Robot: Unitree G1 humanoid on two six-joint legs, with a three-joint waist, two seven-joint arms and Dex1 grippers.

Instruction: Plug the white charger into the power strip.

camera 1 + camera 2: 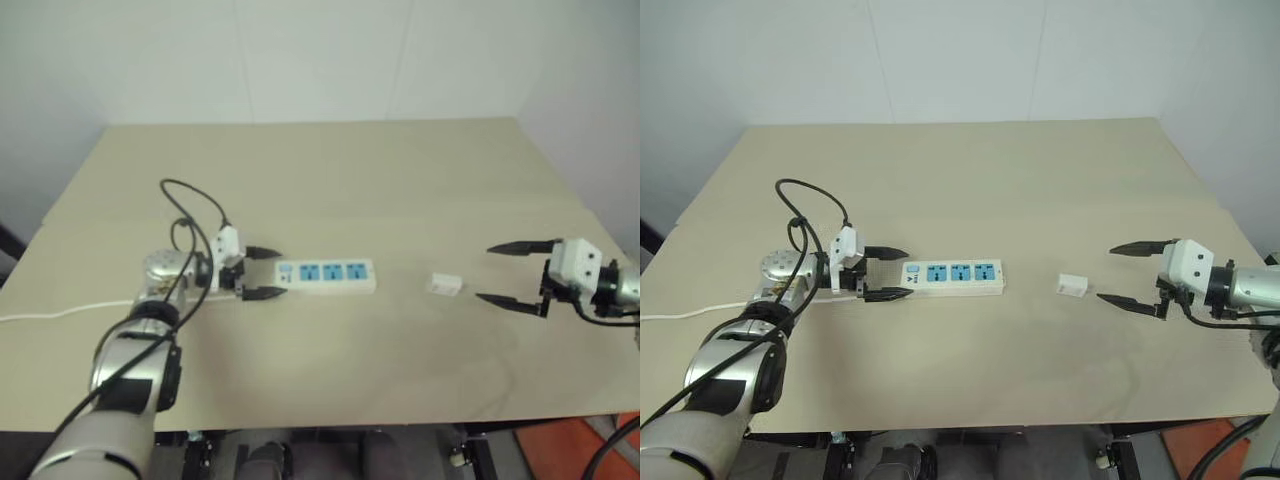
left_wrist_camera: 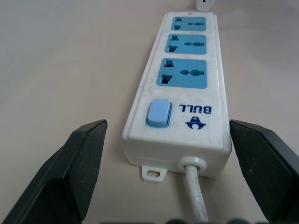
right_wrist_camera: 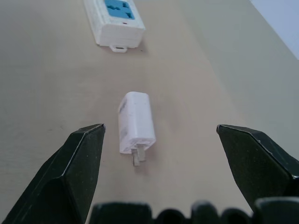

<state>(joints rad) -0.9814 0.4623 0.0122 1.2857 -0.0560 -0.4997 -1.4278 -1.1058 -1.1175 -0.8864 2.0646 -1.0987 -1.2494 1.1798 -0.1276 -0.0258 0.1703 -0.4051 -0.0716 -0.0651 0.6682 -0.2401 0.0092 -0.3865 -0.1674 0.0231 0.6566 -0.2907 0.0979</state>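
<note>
The power strip [image 1: 326, 275] lies flat in the middle of the table, its three blue socket faces up and its switch end [image 2: 159, 114] toward my left gripper. That left gripper [image 1: 266, 273] is open, its two black fingers straddling the switch end, touching nothing. The white charger [image 1: 445, 285] lies on its side to the right of the strip, its prongs [image 3: 138, 157] pointing at my right gripper. My right gripper [image 1: 513, 273] is open and hovers a short way right of the charger, empty.
The strip's thin white cord [image 1: 60, 313] runs off the table's left edge. A black cable [image 1: 190, 205] loops over my left wrist. The beige table [image 1: 330, 170] stretches bare behind the strip, with a white wall beyond.
</note>
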